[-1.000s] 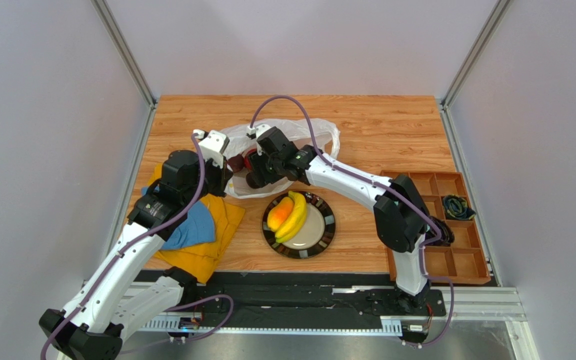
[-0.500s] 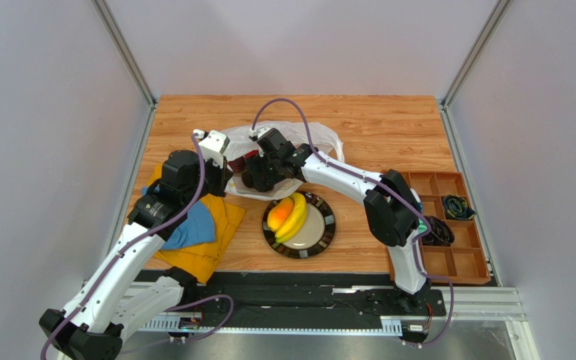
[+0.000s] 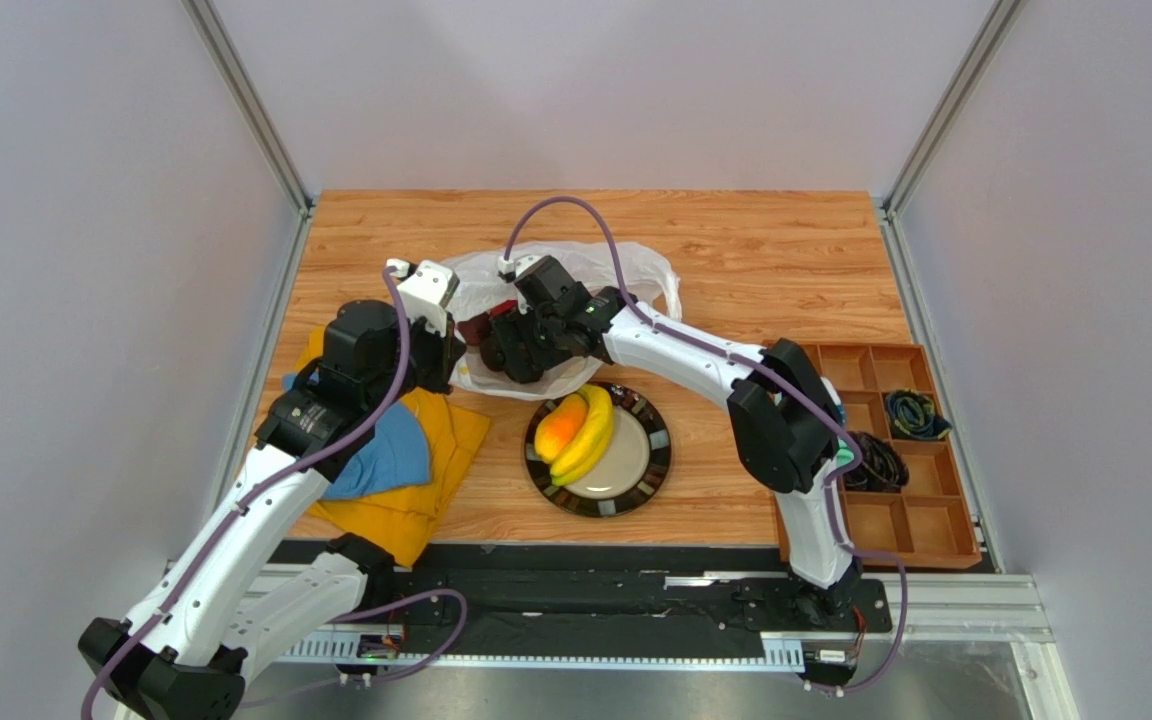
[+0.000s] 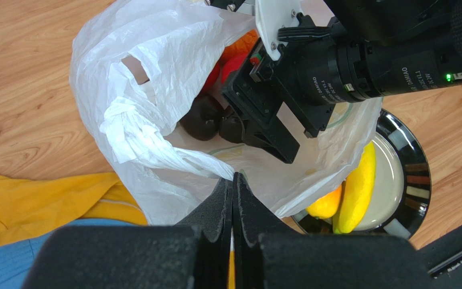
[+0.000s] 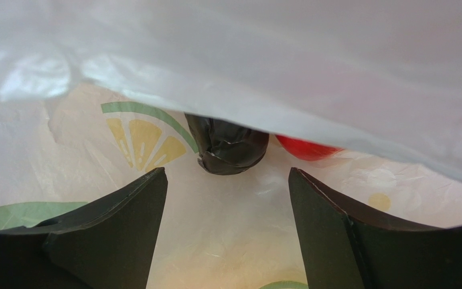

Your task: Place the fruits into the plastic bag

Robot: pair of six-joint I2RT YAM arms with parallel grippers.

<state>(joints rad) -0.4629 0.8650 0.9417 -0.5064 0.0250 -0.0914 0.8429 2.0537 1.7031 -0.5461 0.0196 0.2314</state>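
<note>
Left wrist view showed the plastic bag (image 4: 155,72) lying on the tabletop (image 4: 22,90), thin, crinkly and limp, so its rim needed holding up. The left tool (image 4: 233,183) was pinched shut on that rim. A dark fruit (image 4: 202,117) and a red fruit (image 5: 306,147) lay inside, light and probably smooth enough to roll. The right tool (image 5: 224,180) stood open and empty within the mouth. The banana (image 4: 360,186) and mango (image 4: 324,206) sat on the black plate (image 4: 419,180), best gripped across their middles.

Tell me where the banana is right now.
In the top view the banana lies on the black plate, with the mango at its left, just on the near side of the plastic bag.
</note>
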